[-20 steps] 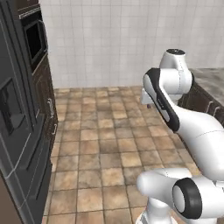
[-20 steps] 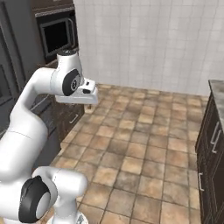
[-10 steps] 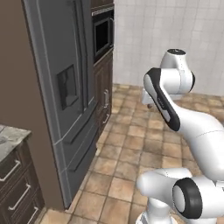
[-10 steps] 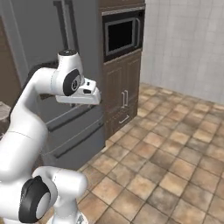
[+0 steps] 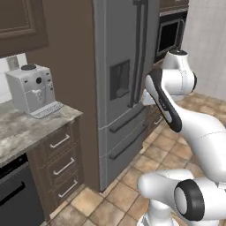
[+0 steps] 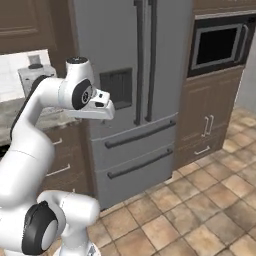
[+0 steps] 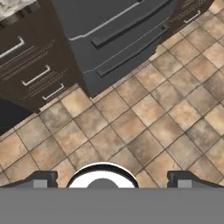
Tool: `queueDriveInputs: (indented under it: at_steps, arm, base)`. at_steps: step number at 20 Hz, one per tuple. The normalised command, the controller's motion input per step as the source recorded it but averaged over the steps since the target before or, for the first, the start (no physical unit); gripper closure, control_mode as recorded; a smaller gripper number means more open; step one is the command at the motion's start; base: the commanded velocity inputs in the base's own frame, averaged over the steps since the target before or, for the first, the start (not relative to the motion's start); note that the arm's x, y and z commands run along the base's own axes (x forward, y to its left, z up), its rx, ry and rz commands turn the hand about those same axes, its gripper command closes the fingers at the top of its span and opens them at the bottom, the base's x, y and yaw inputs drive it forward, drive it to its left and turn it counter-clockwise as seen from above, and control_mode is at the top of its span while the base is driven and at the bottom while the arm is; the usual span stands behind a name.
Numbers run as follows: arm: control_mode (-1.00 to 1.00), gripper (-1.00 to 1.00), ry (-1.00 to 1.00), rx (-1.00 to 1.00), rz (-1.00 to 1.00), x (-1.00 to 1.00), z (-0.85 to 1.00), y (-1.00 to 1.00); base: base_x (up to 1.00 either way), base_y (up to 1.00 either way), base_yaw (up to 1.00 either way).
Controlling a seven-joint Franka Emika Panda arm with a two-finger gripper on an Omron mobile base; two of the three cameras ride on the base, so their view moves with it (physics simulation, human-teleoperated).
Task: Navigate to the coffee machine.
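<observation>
grey fridge (image 5: 126, 75), wall oven (image 6: 219, 46) — tiled floor (image 7: 144, 127)

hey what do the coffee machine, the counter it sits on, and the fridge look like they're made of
The coffee machine looks like light-grey matte plastic or painted metal, with a black cap and dark knobs. The counter looks like polished stone, granite perhaps, going by its mottled grey-brown speckle. The fridge looks like brushed steel: smooth dark grey panels with a soft sheen and bar handles. It is rendered, so these are only looks.

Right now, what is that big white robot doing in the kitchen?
It is driving around to find the coffee machine, which sits on the stone counter left of the grey fridge. Its claw holds nothing, open and pointing down at the tiled floor. Nothing has been touched.
</observation>
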Motion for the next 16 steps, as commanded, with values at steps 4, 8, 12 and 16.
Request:
queueDriveInputs:
  at_steps: [4,8,12,16]
  arm:
    - [1.00,-1.00,0.00,0.00,0.00,0.00,0.00,0.00]
    - [1.00,-1.00,0.00,0.00,0.00,0.00,0.00,0.00]
    - [1.00,-1.00,0.00,0.00,0.00,0.00,0.00,0.00]
    - [1.00,-1.00,0.00,0.00,0.00,0.00,0.00,0.00]
  base:
    - [0.00,0.36,0.58]
    - [0.00,0.29,0.57]
    - [0.03,0.21,0.52]
    - [0.40,0.07,0.30]
